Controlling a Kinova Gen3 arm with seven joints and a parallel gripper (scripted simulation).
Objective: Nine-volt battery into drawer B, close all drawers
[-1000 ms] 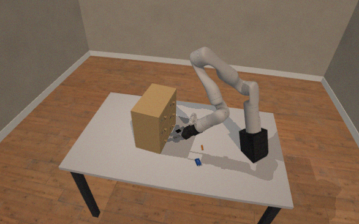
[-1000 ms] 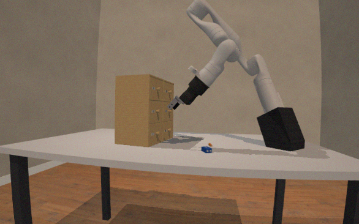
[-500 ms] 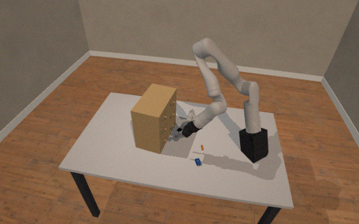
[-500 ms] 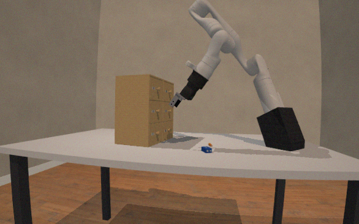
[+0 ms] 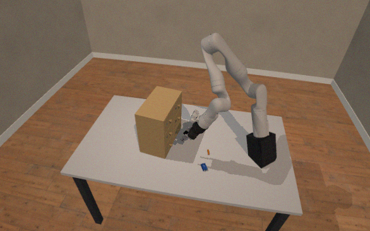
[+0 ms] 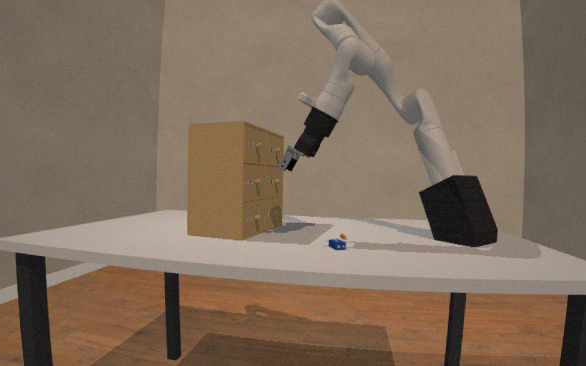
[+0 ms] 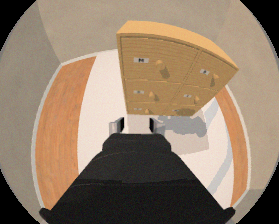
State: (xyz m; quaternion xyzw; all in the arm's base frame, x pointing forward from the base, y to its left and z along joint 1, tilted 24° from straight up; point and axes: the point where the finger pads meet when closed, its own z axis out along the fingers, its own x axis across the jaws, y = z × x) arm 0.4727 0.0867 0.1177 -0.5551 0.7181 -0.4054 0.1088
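Arm (image 6: 378, 65) links rise from a black pedestal (image 5: 271, 161) at the right side of the white table (image 5: 112, 164), climb back to a high elbow, then fold forward and slope down toward the chest (image 5: 156, 126); the forearm and black wrist tilt steeply, so the gripper (image 6: 289, 161) points down and toward the drawer fronts; its fingers are spread fully apart with nothing between them; in the exterior view the fingertips hang just beside the top row of drawers, close to a knob, and contact cannot be judged; the wrist view shows the 2 finger bases (image 7: 117, 124) below the chest's face, which carries 2 columns of 3 drawers, each with a small label and a tan knob; the letters on the labels are too blurred to read; all 6 drawers look pushed in flush with the front; the chest stands upright near the middle of the table, its drawer face turned toward the pedestal; the nine-volt battery (image 5: 204, 166), a small blue block, lies on the table between the chest and the pedestal, nearer the front edge and well apart from the gripper; a small orange piece (image 5: 208, 152) lies near it, slightly farther back.
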